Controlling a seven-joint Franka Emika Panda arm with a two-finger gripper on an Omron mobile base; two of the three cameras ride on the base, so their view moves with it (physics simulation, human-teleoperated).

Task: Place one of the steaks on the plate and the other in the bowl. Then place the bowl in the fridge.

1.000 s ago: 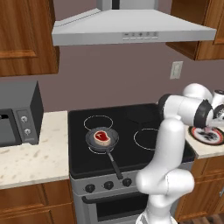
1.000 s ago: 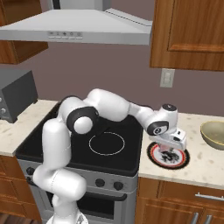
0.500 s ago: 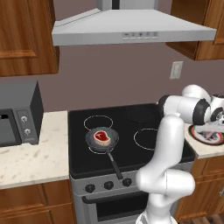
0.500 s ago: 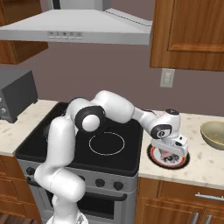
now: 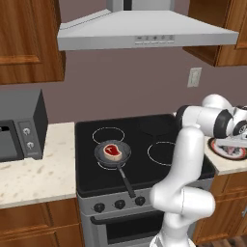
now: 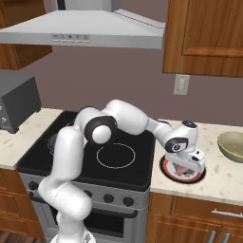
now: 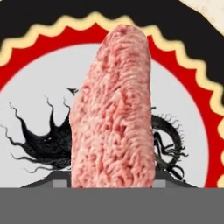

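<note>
My gripper (image 6: 188, 166) hangs low over the plate (image 6: 166, 169) on the counter right of the stove, shut on one steak (image 7: 113, 109). That steak stands on edge between the jaws, pink and grainy, over the plate's white centre; the black rim (image 7: 39, 17) and red ring curve behind it. From the left base the plate (image 5: 218, 147) shows under my hand (image 5: 235, 143). The other steak (image 5: 113, 150) lies in the dark frying pan (image 5: 102, 157) on the front left burner. The tan bowl (image 6: 231, 146) sits on the counter further right. The fridge is out of view.
The black stovetop (image 5: 159, 140) lies between pan and plate. A microwave (image 5: 19, 126) stands on the left counter. The range hood (image 5: 144, 34) and wooden cabinets (image 6: 204, 33) hang overhead. The pan's long handle (image 5: 126, 182) points toward the front edge.
My gripper has come down and a little toward the front over the plate, carrying the steak with it. The pan, its steak and the bowl have stayed put.
</note>
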